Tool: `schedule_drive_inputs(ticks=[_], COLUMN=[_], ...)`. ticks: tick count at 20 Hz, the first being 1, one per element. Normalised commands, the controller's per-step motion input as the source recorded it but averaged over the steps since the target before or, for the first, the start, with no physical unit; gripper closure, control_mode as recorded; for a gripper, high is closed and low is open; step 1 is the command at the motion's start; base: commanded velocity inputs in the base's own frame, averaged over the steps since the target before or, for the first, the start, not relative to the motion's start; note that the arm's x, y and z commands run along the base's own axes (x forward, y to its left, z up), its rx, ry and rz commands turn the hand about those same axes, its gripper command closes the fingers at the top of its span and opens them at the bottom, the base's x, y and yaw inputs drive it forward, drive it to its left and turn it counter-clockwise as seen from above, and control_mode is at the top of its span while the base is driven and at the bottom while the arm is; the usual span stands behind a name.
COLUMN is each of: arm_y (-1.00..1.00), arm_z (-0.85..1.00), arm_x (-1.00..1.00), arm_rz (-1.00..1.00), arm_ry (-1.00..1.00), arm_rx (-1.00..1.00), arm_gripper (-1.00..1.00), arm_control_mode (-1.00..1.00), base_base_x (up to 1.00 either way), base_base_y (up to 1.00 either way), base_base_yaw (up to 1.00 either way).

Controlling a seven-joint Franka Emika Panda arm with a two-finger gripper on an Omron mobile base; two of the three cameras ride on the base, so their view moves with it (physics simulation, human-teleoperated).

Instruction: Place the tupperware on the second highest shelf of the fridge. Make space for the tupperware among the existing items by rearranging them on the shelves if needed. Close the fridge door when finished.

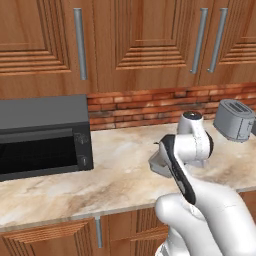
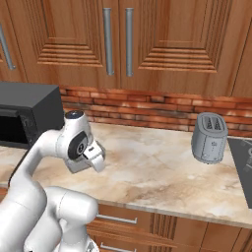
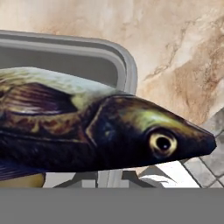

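Observation:
In the hand view the tupperware (image 3: 96, 50) sits right up against the camera: a grey box with a rounded rim and a dark, yellow-eyed fish (image 3: 131, 135) lying in it. It hides the fingertips. My gripper (image 1: 156, 165) (image 2: 93, 160) hangs low over the front part of the marble counter (image 1: 115, 180), turned down and shut on the tupperware as far as this close view tells. The fridge, its second highest shelf and the existing items are out of view.
A black microwave (image 1: 42, 135) (image 2: 24, 118) stands at the counter's back left, and a grey toaster (image 1: 234, 120) (image 2: 210, 138) at the back right. Wooden wall cabinets (image 1: 125, 40) hang above a brick backsplash. A dark cooktop edge (image 2: 243, 170) lies far right. Floor tiles (image 3: 210, 162) show past the counter's edge.

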Motion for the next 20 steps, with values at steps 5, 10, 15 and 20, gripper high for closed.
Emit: schedule_drive_inputs(ticks=[5,10,15,20], arm_y=[0.0,0.0,0.02,0.12], arm_z=[0.84,0.98,1.0,0.66], arm_x=[-0.7,-0.56,-0.48,-0.59], arm_rz=[-0.4,-0.3,-0.21,-0.07], arm_ry=[-0.11,-0.18,-0.13,0.0], arm_rx=[0.0,0.0,0.0,0.0], arm_gripper=[1.0,1.0,1.0,1.0], arm_control_mode=[-1.0,-1.0,-1.0,-1.0], base_base_x=[0.0,0.0,0.0,0.0], base_base_y=[0.0,0.0,0.0,0.0], base_base_yaw=[0.0,0.0,0.0,0.0])
